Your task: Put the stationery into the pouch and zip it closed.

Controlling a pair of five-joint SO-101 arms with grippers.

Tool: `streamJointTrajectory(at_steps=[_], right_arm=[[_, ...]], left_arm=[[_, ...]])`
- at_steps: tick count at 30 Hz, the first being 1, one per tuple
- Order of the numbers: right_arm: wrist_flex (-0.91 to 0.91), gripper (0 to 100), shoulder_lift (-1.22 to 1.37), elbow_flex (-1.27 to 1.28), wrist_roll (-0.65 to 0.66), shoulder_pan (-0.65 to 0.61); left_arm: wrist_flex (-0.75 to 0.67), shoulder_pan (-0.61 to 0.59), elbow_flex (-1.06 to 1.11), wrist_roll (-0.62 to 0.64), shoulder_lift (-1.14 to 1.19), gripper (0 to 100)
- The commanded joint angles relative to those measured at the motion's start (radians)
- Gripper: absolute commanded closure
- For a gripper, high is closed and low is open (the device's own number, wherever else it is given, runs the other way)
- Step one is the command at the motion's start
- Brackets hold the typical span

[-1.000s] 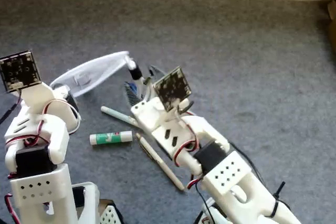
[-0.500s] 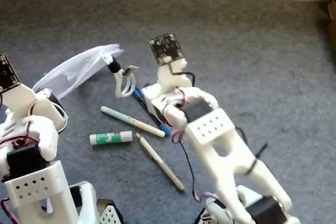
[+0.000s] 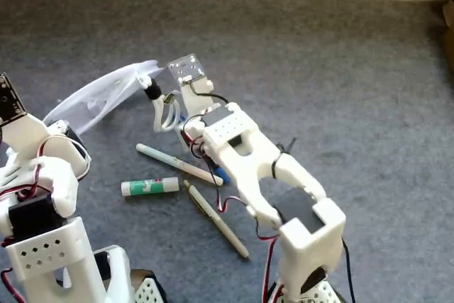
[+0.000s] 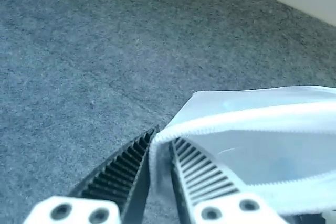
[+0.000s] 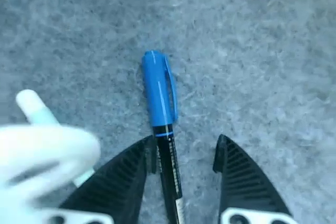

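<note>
**Right arm drops over the blue pen.** In the past second my right arm [image 3: 248, 154] has swung out of its folded pose. It now lies stretched low across the grey tabletop [image 3: 355, 69], with its wrist far forward beside the raised end of the pouch [image 3: 99, 97]. The left arm [image 3: 42, 189] shifted a little to its own left early in that second and has held since, and the pouch went with it. The loose stationery lies where it lay before.

The left arm stands bent at the near left corner. The left end effector [image 4: 163, 139] is clamped tight on the pouch's zip edge near one corner. It holds the translucent white pouch at a slant, and the left wrist view shows the mouth gaping.

The right end effector [image 5: 186, 140] is down at the tabletop, jaws parted wide and gripping nothing. The blue pen [image 5: 159, 87] lies between them, its black barrel running back close against one finger and its blue cap pointing out past the tips. A blurred white shape sits just beside that finger, and I cannot tell what it is.

A pale pen [image 3: 177, 163], a glue stick [image 3: 149, 186] and a beige pen [image 3: 216, 221] lie close together between the two arms, outside the pouch.
</note>
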Motion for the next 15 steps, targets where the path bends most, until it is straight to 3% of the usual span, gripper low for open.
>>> streamJointTrajectory(at_steps=[1,9,14,15], right_arm=[[0.005,83.2,0.030,-0.094,-0.006,-0.013],[0.005,84.4,0.128,-0.114,0.066,-0.008],[0.048,99.8,0.139,-0.114,0.133,0.002],[0.068,99.2,0.137,-0.114,0.135,0.005]], left_arm=[[-0.014,-0.018,-0.004,0.008,0.001,99],[-0.009,-0.018,-0.002,0.006,0.001,99],[-0.008,-0.018,-0.002,0.006,0.001,99],[-0.008,-0.018,-0.002,0.006,0.001,99]])
